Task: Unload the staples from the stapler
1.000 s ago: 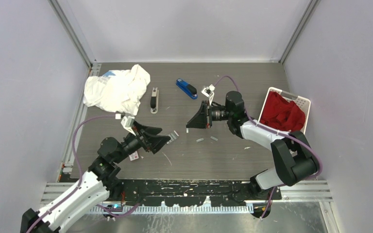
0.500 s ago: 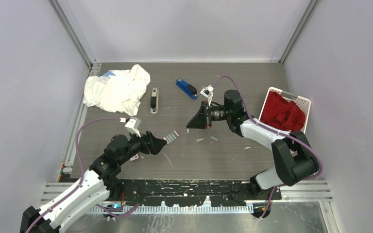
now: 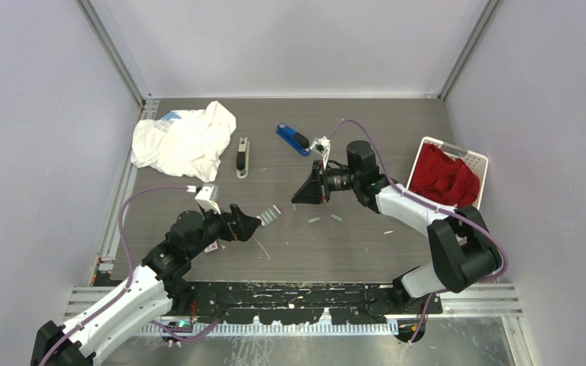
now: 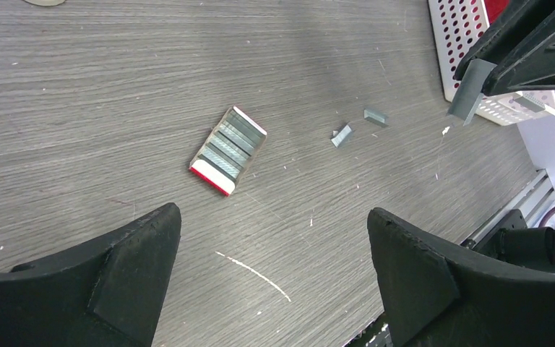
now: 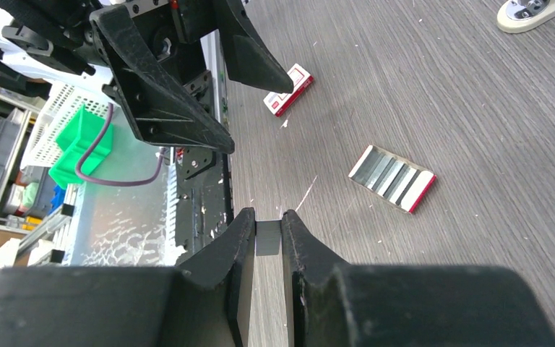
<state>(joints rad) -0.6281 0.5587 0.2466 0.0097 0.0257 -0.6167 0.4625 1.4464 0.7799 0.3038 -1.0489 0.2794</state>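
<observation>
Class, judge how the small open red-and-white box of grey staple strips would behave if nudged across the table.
The small open red-and-white box lies flat and low, so it would probably slide rather than tip. Its grey staple strips sit uncovered, so a sharp push might spill them. Being so small, it is likely light.

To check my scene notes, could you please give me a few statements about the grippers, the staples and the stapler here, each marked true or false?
1. The right gripper pinches a short grey staple strip. True.
2. The left gripper is shut on the staple box. False: its jaws stand wide open and empty, and the box lies on the table ahead of them.
3. Two loose staple strips lie on the table, apart from the box. True.
4. The blue stapler sits in the white basket. False: it lies on the table; the basket holds a red cloth.
</observation>
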